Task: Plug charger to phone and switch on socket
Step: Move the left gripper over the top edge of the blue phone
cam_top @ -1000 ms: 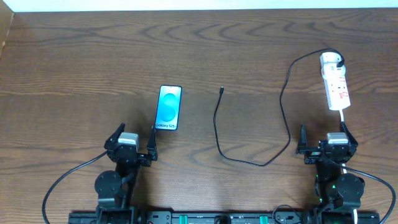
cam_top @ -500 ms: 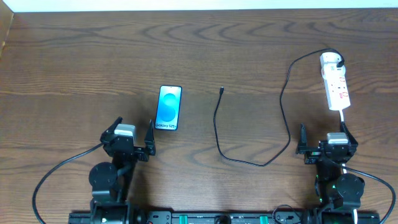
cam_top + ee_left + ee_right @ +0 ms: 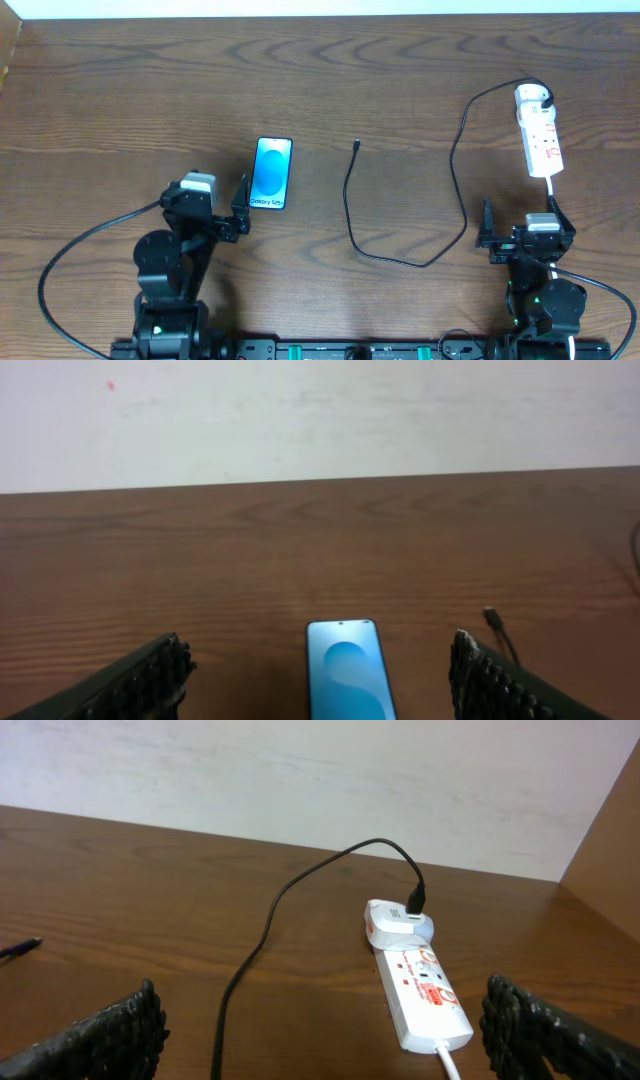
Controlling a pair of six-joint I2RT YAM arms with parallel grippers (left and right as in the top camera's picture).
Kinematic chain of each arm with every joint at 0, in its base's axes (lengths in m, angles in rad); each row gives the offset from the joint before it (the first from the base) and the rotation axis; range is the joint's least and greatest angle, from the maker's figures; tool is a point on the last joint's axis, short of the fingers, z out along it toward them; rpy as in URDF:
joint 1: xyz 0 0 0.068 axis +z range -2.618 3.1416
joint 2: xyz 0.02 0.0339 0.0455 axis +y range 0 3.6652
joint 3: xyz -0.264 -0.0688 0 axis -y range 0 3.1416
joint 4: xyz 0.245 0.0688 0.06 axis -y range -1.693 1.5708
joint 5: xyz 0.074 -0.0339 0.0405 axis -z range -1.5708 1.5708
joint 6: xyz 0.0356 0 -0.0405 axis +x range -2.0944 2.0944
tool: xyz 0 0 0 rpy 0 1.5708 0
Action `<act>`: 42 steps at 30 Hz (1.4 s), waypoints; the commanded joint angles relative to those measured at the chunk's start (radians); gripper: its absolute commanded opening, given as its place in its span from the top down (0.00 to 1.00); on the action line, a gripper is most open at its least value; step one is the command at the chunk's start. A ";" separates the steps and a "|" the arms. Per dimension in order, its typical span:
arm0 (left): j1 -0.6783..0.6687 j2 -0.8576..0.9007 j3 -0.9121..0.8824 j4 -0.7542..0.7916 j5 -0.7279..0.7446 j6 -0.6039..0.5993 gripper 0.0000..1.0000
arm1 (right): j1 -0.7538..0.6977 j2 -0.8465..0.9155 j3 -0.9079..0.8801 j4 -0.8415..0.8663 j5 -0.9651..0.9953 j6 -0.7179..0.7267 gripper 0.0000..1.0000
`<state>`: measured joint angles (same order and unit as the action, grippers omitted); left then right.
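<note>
The wooden worktop (image 3: 120,90) carried everything, well spread out. The left arm had swung forward over the last second, so the left gripper (image 3: 205,187) now hovered well above the table, short of the phone. Its fingers (image 3: 150,680) were spread wide and empty, with the screen framed between them in the wrist view. The right gripper (image 3: 522,225) had not moved, its fingers likewise apart and holding nothing, parked near the socket's cord.

The socket (image 3: 541,140) lay at the far right, the charger's white plug (image 3: 531,95) already seated in its far end. The phone (image 3: 272,173) lay face up, left of centre. The charger (image 3: 352,215) looped across the middle, its connector tip (image 3: 357,146) lying loose, near the phone but apart. The advance probably meant the left arm would steady the phone first; nothing was joined yet.
</note>
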<state>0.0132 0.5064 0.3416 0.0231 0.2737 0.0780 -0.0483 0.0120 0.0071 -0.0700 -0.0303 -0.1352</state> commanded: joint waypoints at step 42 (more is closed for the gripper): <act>-0.050 0.984 1.143 -0.925 -0.002 -0.006 0.15 | 0.011 -0.006 -0.002 -0.004 -0.002 0.015 0.01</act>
<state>-0.0124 1.4452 1.4616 -0.8814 0.3531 0.0452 -0.0483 0.0120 0.0071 -0.0700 -0.0303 -0.1352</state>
